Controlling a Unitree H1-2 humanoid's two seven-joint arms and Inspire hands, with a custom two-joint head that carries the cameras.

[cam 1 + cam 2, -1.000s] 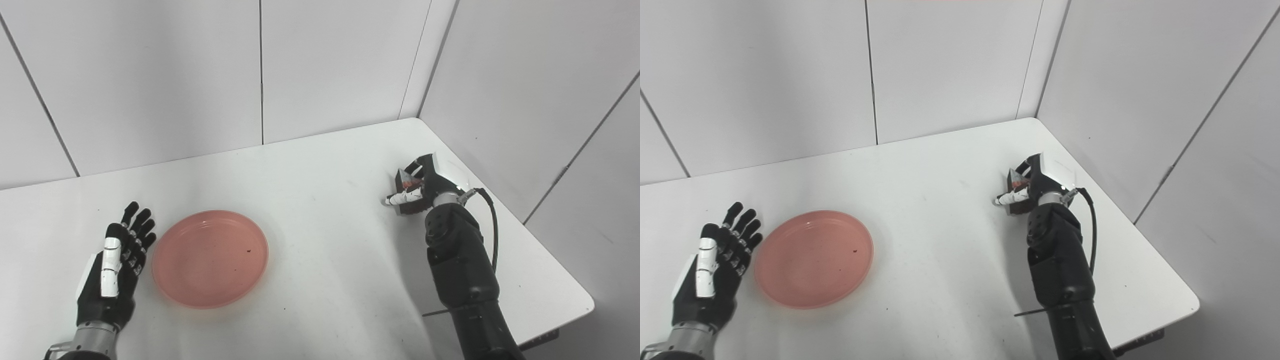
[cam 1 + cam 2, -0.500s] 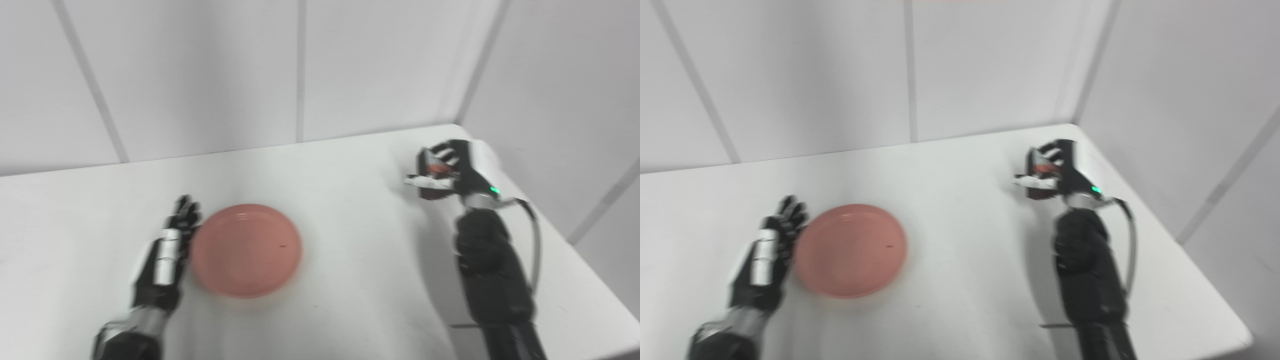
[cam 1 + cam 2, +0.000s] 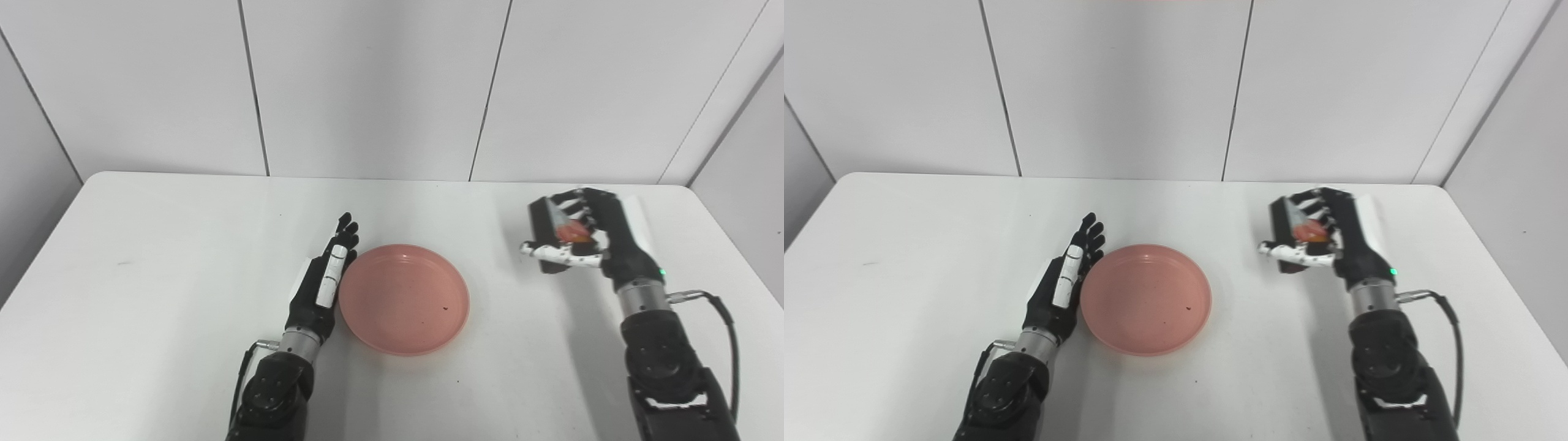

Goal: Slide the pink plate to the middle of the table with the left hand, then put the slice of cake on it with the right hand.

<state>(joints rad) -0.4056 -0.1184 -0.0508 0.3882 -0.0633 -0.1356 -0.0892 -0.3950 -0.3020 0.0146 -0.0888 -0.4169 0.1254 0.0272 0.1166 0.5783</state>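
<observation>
- One container is in play: the pink plate (image 3: pixel 404 299), round with a raised rim, lying flat near the middle of the white counter (image 3: pixel 153 257).
- Nothing sits in the plate except a tiny dark speck right of its centre; what the speck is cannot be told.
- At the plate's left rim stands the left hand (image 3: pixel 321 286), set on edge with its palm turned toward the plate. Its fingers (image 3: pixel 344 236) are straight and held close side by side, pointing away from the robot and holding nothing. The side of the hand looks to be touching the rim, or lies just beside it.
- To the right of the plate and well apart from it, the right hand (image 3: pixel 1335 236) is raised above the counter with the slice of cake (image 3: pixel 1295 236) in its hold.
- Its dark fingers curl over the slice's top and far side, while the white thumb crosses below the front, so the slice is pinched between them.
- Dark brown sides and a reddish patch on top show on the cake; the rest is hidden by the hand.
- Grey panelled walls (image 3: pixel 367 86) rise behind the counter.
</observation>
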